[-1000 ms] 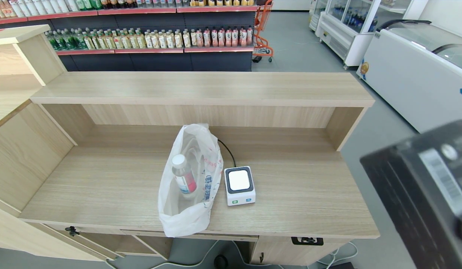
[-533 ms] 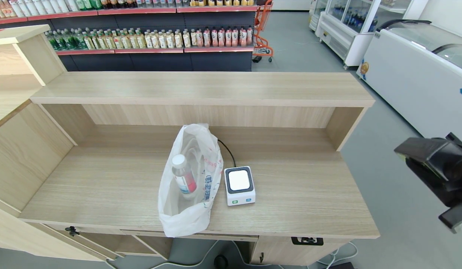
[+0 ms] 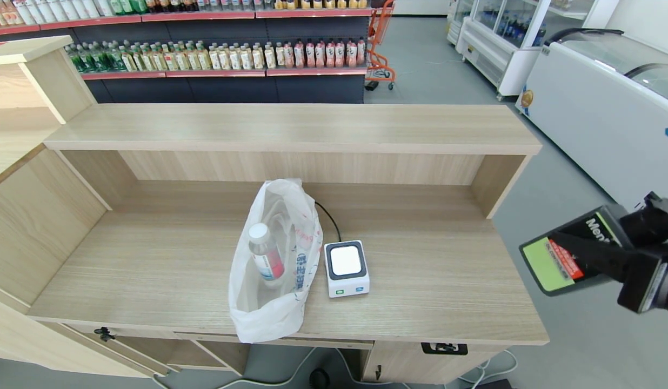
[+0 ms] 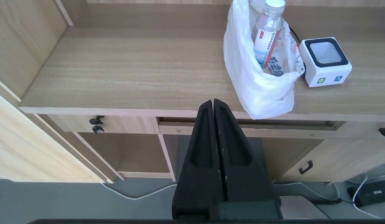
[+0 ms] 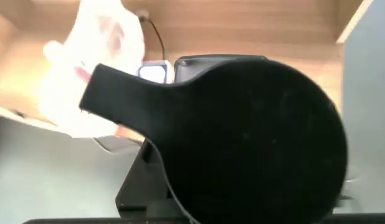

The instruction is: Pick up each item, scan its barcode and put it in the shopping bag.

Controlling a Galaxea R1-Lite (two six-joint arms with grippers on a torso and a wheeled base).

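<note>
Jaws of my right gripper (image 3: 585, 254) grip the black box (image 3: 545, 266), off the tabletop's (image 3: 447, 270) right end. I should present its barcode squarely to the scanner (image 3: 346, 267) (just beside the shopping bag (image 3: 291, 302)).

Behind the wooden counter (image 3: 150, 259) stand drink shelves (image 3: 215, 65), an orange cart (image 3: 381, 40) and freezers (image 3: 582, 108).

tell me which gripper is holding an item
The right gripper, shut on the dark box; the left gripper is shut and empty.
</note>
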